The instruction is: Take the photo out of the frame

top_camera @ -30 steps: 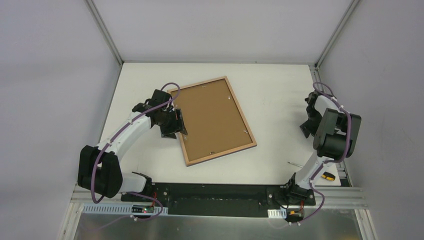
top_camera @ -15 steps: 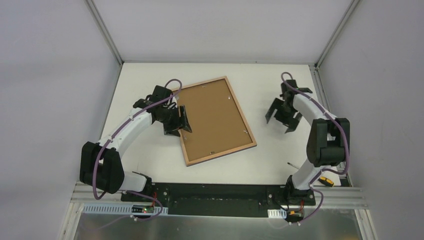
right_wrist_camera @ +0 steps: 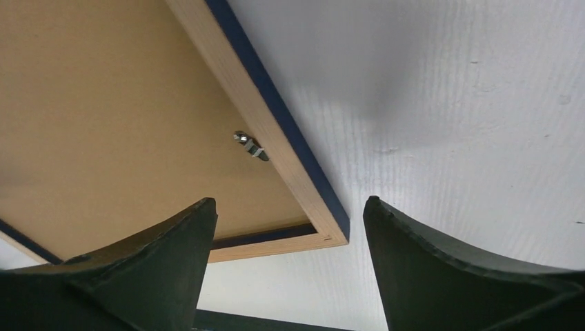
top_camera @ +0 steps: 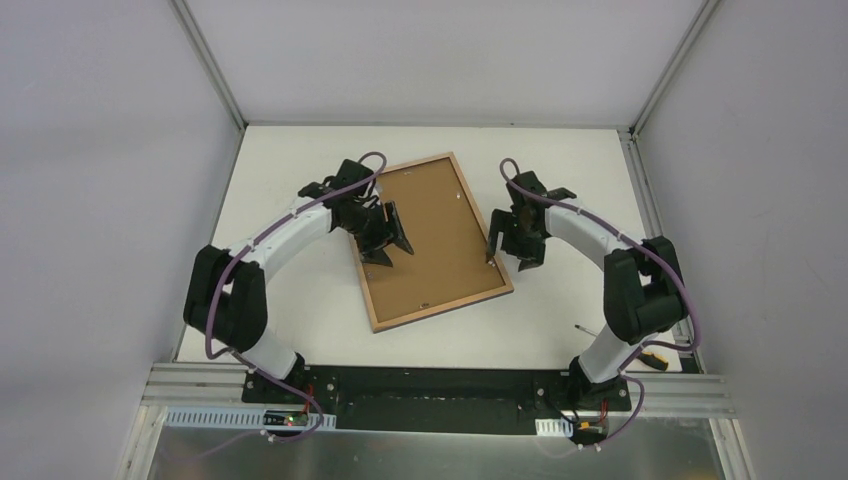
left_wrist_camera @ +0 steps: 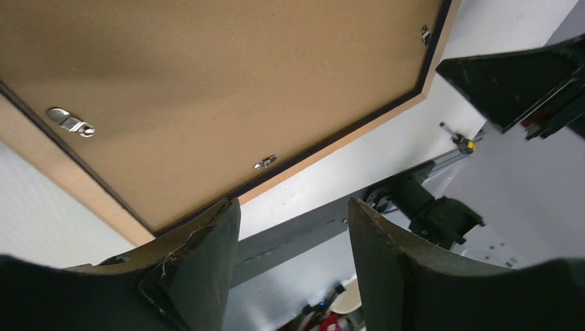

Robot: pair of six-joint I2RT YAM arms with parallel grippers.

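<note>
Frame lies back-up and skewed on the counter, brown backing board showing, and you've got an arm on either side of it. From above, your left end effector sits over the board's left part, fingers spread with nothing between them. Your right end effector is at the frame's right edge, spread wide too, holding nothing. A yellow-handled tool lies by the right arm's base, well apart from the frame.

Left wrist view: the left end effector is spread and empty, looking across the board. You can see the frame's pale wood rim and three metal clips along the inner edge, one at. The right end effector shows dark at upper right.

Right wrist view: the right end effector is spread, straddling the frame's near corner. Wood rim with a blue outer edge, one clip on the board, and white counter to the right. Whether either end effector touches the frame, you can't tell.
</note>
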